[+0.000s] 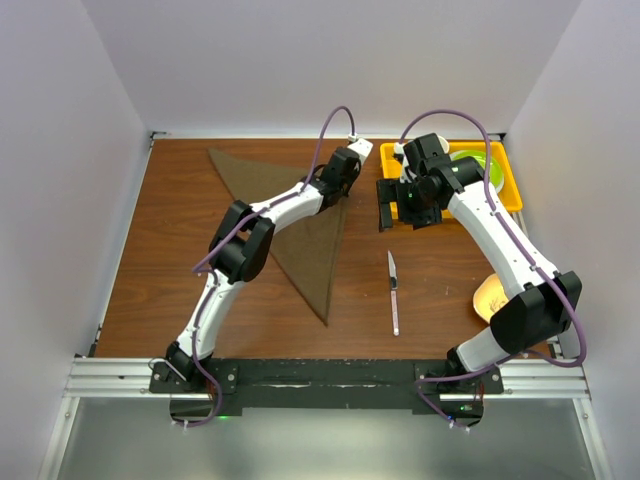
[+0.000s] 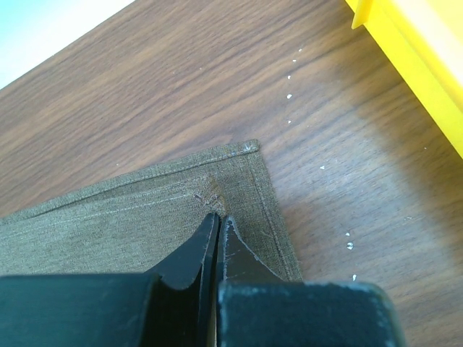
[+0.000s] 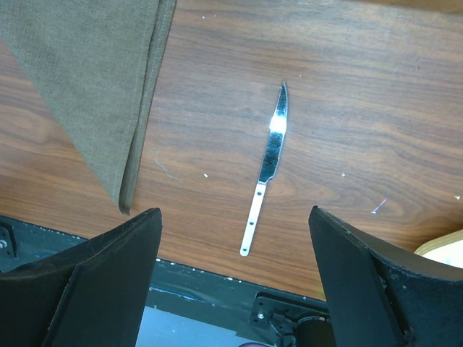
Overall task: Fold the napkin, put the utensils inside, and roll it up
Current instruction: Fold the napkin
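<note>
The dark brown napkin (image 1: 310, 255) lies folded into a triangle on the wooden table, one point toward the near edge. My left gripper (image 1: 341, 194) is at the triangle's far right corner. In the left wrist view its jaws (image 2: 218, 217) are shut, with the napkin (image 2: 130, 210) puckered at their tips. The silver knife (image 1: 394, 293) lies right of the napkin, blade pointing away from me. My right gripper (image 1: 400, 214) hangs open above the table beyond the knife, touching nothing. The right wrist view shows the knife (image 3: 266, 170) between its wide-apart fingers (image 3: 235, 213) and the napkin (image 3: 87, 72) at the left.
A yellow tray (image 1: 508, 188) stands at the back right holding a green object (image 1: 470, 158); its edge (image 2: 419, 58) is close to the napkin corner. A pale round object (image 1: 487, 297) lies by the right arm. White walls enclose the table.
</note>
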`<act>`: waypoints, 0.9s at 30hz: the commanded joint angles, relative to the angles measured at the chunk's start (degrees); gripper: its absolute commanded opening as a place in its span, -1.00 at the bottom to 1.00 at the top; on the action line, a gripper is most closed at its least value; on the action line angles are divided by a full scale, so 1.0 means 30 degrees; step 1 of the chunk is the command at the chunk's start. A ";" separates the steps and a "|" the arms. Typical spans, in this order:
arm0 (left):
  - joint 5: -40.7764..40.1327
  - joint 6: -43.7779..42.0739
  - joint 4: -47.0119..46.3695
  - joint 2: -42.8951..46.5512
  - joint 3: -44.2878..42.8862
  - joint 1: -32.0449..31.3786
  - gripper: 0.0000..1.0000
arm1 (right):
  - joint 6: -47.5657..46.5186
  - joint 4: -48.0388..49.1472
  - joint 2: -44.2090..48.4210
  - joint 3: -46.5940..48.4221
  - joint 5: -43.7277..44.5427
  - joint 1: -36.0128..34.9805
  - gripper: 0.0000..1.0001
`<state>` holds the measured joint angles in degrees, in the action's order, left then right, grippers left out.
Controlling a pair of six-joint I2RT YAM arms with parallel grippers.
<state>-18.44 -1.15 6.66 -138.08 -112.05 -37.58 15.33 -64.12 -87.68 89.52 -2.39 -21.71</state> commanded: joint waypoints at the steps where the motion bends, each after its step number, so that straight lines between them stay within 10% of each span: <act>1: 0.0110 0.0119 -0.1280 0.1232 -0.0531 -0.0129 -1.00 | -0.0306 -0.0132 0.0516 -0.0014 0.0212 0.0090 0.75; 18: 0.1485 0.1610 -0.1195 0.1672 -0.0793 -0.0158 -1.00 | -0.0277 -0.0161 0.0399 0.0161 0.0300 0.0061 0.75; 27: 0.2833 0.4687 0.1180 0.3893 0.0576 0.0485 0.05 | 0.0337 0.0599 0.0018 0.0191 -0.0957 0.0206 0.80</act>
<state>-11.66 7.62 9.54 -136.57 -112.12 -37.30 15.42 -63.99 -87.72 89.52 -2.63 -21.67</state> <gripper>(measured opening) 0.412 0.896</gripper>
